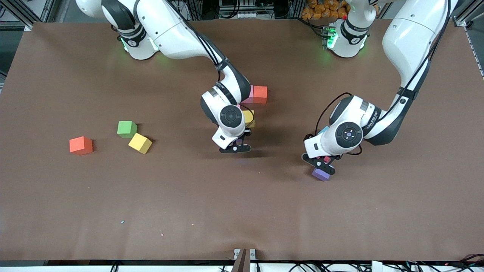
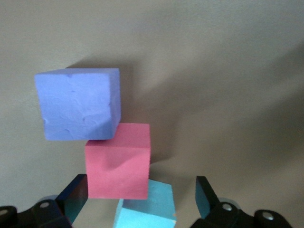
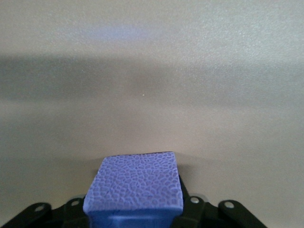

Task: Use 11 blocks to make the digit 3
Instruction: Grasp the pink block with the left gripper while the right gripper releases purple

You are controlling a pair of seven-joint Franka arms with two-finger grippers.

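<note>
My left gripper point(image 1: 320, 161) point(image 2: 140, 199) hangs open low over a cluster of three blocks toward the left arm's end of the table. Its fingers point(image 2: 71, 197) straddle a pink block point(image 2: 118, 161) point(image 1: 327, 159) and a light blue block point(image 2: 147, 209). A purple block point(image 2: 78, 104) point(image 1: 321, 173) touches the pink one. My right gripper point(image 1: 235, 148) point(image 3: 135, 216) is low over the table's middle with another purple block point(image 3: 135, 185) between its jaws. Beside that arm sit a yellow block point(image 1: 248, 118), a red block point(image 1: 260, 94) and a partly hidden pink block point(image 1: 247, 95).
Toward the right arm's end of the table lie an orange block point(image 1: 81, 145), a green cube point(image 1: 126, 129) and a yellow block point(image 1: 140, 143). The brown table point(image 1: 242, 211) is bare near the front camera.
</note>
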